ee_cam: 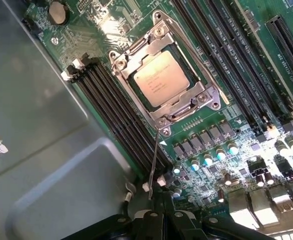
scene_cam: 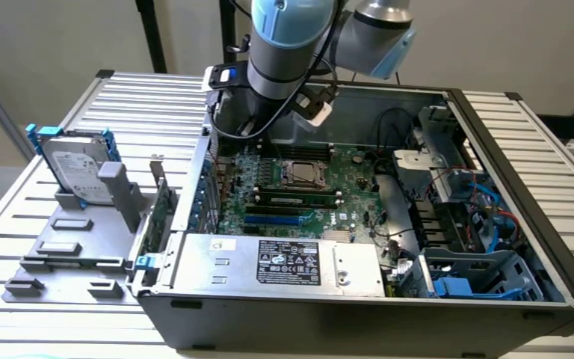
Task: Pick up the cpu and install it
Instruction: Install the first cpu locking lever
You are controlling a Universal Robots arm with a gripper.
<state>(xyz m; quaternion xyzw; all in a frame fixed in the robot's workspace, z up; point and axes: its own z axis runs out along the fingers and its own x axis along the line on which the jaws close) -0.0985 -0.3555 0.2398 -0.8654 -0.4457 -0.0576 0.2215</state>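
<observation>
- Below the end effector [ee_cam: 156, 222], the cpu [ee_cam: 161, 79], a small flat square chip with a silver-grey metal top and a thin paler rim, lies level inside the silver metal socket frame [ee_cam: 121, 60] on the green motherboard [ee_cam: 221, 125]. It is apart from the end effector, and nothing touches it.
- The end effector is pressed together. Its dark body shows no chip carried in it.
- From the exterior view, the blue-grey robot arm [scene_cam: 282, 45] reaches down into the open dark-grey computer case [scene_cam: 317, 321]. There the cpu [scene_cam: 302, 173] sits in the middle of the board, below and a little ahead of the end effector.
- Judging by how things lie, picking up and seating appear done: the chip looks square in its socket, with the frame around all four edges.
- A thin metal wire lever [ee_cam: 155, 160] runs from one frame corner toward the end effector and seems to stand raised, not tucked flat. If so, locking the socket is what is left, though I cannot be sure of that.
- Long black memory slots [ee_cam: 116, 115] run just beside the socket, between it and the case wall nearest the end effector.
- Well apart from the end effector, outside the case, a silver rectangular hard drive with a blue-edged frame [scene_cam: 72, 168] stands on a grey plastic holder [scene_cam: 78, 239] on the slatted metal counter [scene_cam: 147, 93].
- A big silver box with a black label [scene_cam: 267, 262] sits inside the case, beyond the cpu from the end effector.
</observation>
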